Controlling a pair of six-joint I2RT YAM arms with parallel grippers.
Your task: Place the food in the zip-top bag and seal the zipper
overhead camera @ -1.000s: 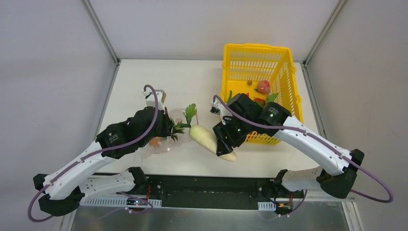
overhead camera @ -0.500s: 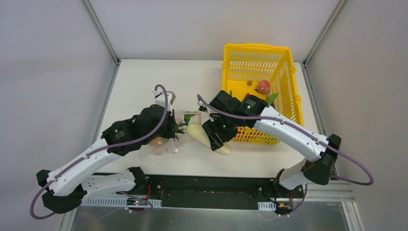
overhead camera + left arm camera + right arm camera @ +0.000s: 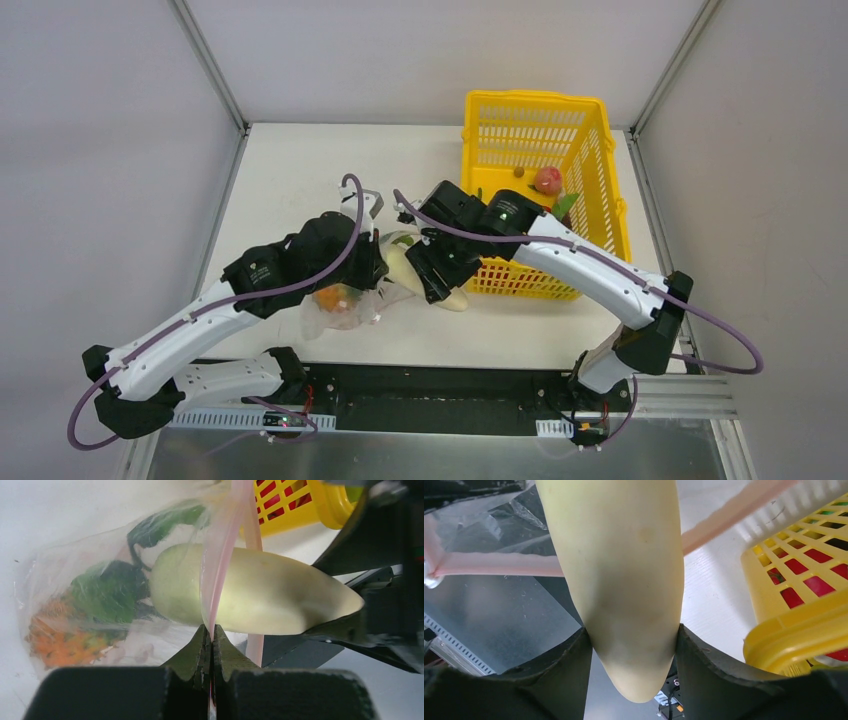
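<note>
My left pincer [image 3: 210,630] is clamped on the bag's [image 3: 90,545] zipper [image 3: 222,555], a grip only its wrist camera shows. The radish [image 3: 260,595] sits halfway through the mouth. My right pincer [image 3: 630,645] grips the radish's tail, beside the basket [image 3: 590,130].

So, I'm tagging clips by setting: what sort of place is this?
Probably a robot lab test cell, not a kitchen: a white table walled by plain grey panels, a left arm and right arm mounted at its near edge, and toy food like the white radish near a yellow basket.
</note>
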